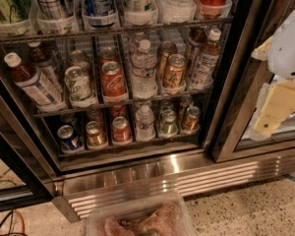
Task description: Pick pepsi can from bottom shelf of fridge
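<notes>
1. The gripper (256, 91) is hanging at the right edge of the frame, in front of the fridge's right-hand glass door and well apart from the cans.
2. Its two cream-coloured fingers (278, 104) are standing spread apart, one poking out above the white body and one slanting down below it. They are holding nothing and touching nothing.
3. The fridge (226, 107) is filling most of the frame, its left door standing open and its ribbed steel base grille running across the lower part.
4. The pepsi can (69, 137) is standing upright at the far left of the bottom shelf (137, 146), in the lower left of the frame, at the front of its lane.
5. Just beside it to the right, a gold-brown can (95, 134) is standing, then a red cola can (121, 130), a small water bottle (145, 123), a silver can (168, 123) and another gold-brown can (191, 119).
6. On the rack above, a brown-liquid bottle (32, 80) is leaning at the left. A pale green can (78, 85), a larger red cola can (113, 80) and a clear water bottle (143, 70) are standing upright further right.
7. A clear plastic tub (137, 219) with pinkish contents is sitting at the bottom centre of the frame, in front of the grille.
8. Cables (7, 220) are lying on the speckled floor (265, 205) at the lower left.
</notes>
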You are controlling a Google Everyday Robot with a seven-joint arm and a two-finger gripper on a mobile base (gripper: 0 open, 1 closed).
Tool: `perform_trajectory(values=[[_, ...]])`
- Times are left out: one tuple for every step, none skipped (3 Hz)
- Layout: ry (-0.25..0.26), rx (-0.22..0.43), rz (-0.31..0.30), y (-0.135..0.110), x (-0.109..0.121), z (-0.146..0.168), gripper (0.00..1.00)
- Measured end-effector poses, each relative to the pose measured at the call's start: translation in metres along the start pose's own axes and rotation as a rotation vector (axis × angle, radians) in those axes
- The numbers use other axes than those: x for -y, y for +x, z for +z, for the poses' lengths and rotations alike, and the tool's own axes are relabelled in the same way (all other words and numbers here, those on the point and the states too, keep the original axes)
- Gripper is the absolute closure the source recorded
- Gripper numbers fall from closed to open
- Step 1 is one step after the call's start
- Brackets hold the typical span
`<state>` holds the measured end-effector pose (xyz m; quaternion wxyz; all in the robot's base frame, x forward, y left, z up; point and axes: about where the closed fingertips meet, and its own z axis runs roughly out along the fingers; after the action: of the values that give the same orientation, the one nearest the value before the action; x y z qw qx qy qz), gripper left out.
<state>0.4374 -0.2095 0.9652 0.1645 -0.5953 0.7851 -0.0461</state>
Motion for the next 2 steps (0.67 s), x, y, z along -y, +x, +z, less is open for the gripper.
perform_trajectory(values=[[0.008,-0.007,0.018,-0.004,-0.015,0.025,0.00],[-0.037,-0.029,0.009,-0.006,-0.039,0.055,0.00]])
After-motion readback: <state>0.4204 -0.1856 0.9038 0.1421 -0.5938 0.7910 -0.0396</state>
